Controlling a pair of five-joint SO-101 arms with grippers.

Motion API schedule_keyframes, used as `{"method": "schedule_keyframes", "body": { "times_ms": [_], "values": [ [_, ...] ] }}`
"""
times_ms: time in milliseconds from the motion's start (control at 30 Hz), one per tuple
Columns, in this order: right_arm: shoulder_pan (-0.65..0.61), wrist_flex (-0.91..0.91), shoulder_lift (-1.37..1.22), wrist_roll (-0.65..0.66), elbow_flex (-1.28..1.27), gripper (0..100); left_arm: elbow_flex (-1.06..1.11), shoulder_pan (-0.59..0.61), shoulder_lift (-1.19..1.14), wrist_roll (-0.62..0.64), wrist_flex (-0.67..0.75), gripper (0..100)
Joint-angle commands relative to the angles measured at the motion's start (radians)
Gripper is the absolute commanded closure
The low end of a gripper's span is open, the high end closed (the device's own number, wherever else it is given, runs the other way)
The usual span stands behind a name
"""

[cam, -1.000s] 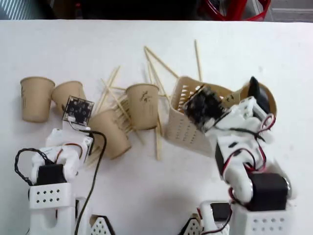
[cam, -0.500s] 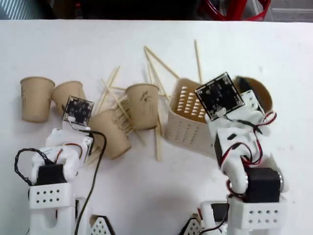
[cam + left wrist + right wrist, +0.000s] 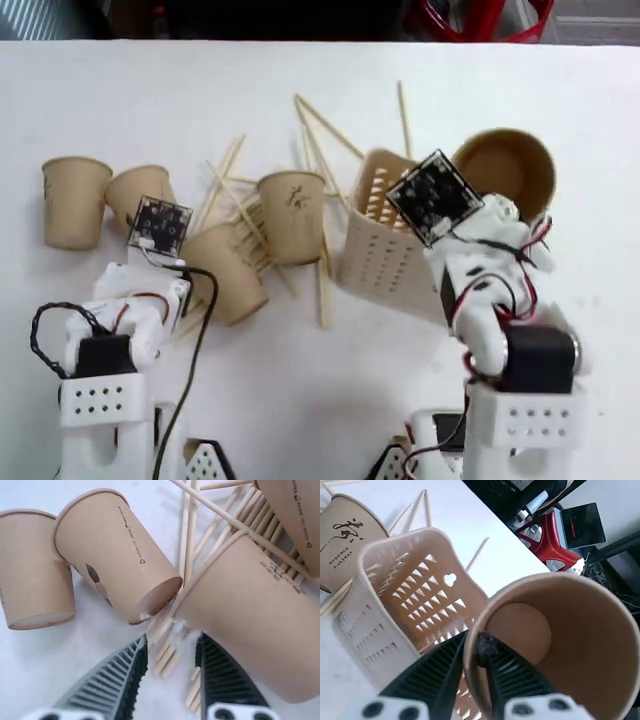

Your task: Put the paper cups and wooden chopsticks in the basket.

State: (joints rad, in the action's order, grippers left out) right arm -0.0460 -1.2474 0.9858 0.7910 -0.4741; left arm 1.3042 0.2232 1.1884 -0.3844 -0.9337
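My right gripper (image 3: pixel 481 652) is shut on the rim of a brown paper cup (image 3: pixel 555 640), one finger inside and one outside. That cup (image 3: pixel 505 168) hangs mouth-up beside the far right corner of the beige slotted basket (image 3: pixel 380 250). My left gripper (image 3: pixel 172 675) stands open low over the table, a few wooden chopsticks (image 3: pixel 167 655) lying between its fingers. Just past its fingertips lie two toppled cups (image 3: pixel 117 555) (image 3: pixel 260 620), with another cup (image 3: pixel 32 570) beside them. A printed cup (image 3: pixel 293 215) lies among scattered chopsticks (image 3: pixel 315 150).
The basket (image 3: pixel 410 590) leans tilted on the white table. Two cups (image 3: pixel 75 200) (image 3: pixel 140 190) rest at the far left. Loose chopsticks (image 3: pixel 403 120) lie behind the basket. A red object (image 3: pixel 480 15) and dark items sit beyond the table's far edge.
The right arm has swung and raised the cup, so its open mouth now faces up beside the basket. The basket shifted slightly. The left arm stayed still.
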Motion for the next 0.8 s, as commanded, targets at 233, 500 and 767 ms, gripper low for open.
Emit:
{"method": "schedule_keyframes", "body": {
  "times_ms": [233, 500, 767],
  "values": [
    [-0.065, -0.214, -0.012, -0.021, 0.175, 98.1, -0.005, -0.015, 0.019, -0.005, 0.015, 83],
    [-0.073, -0.3, -0.021, -0.021, 0.255, 98.1, -0.005, -0.015, 0.019, -0.005, 0.015, 83],
    [0.001, -0.315, -0.061, -0.014, 0.255, 98.2, -0.005, -0.015, 0.019, -0.005, 0.015, 83]
  ]
}}
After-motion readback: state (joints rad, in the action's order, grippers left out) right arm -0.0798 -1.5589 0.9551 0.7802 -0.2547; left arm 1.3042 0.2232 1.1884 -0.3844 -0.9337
